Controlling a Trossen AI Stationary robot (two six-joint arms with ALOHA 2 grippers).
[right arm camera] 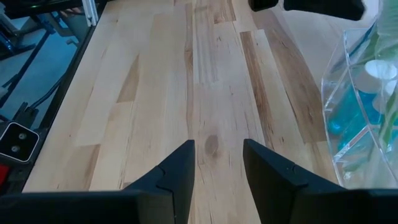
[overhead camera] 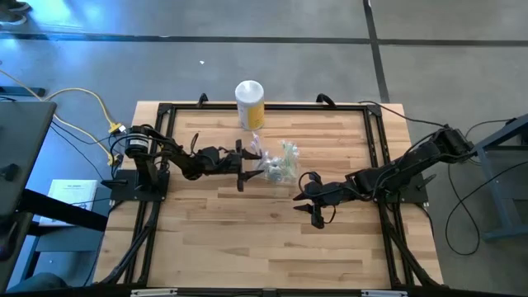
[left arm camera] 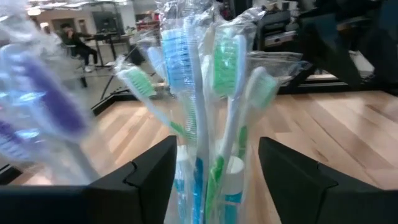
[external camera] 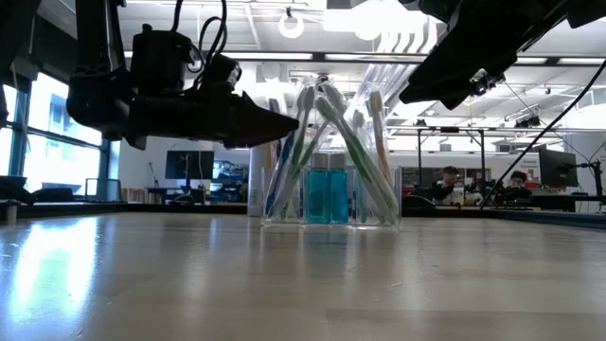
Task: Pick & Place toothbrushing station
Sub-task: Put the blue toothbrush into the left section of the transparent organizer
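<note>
Clear plastic holder point(overhead camera: 282, 162) w/ toothbrushes point(left arm camera: 198, 81) stands mid-table; left gripper point(overhead camera: 248, 167) open just left of it, right gripper point(overhead camera: 313, 203) open nearby.

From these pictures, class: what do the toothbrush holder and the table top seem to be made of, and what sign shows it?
Holder: likely clear hard plastic, glossy; the white-capped blue bottles and toothbrushes show straight through its walls. Table top: wood planks with a smooth, slightly shiny finish; grain, knots and plank seams are visible.
</note>
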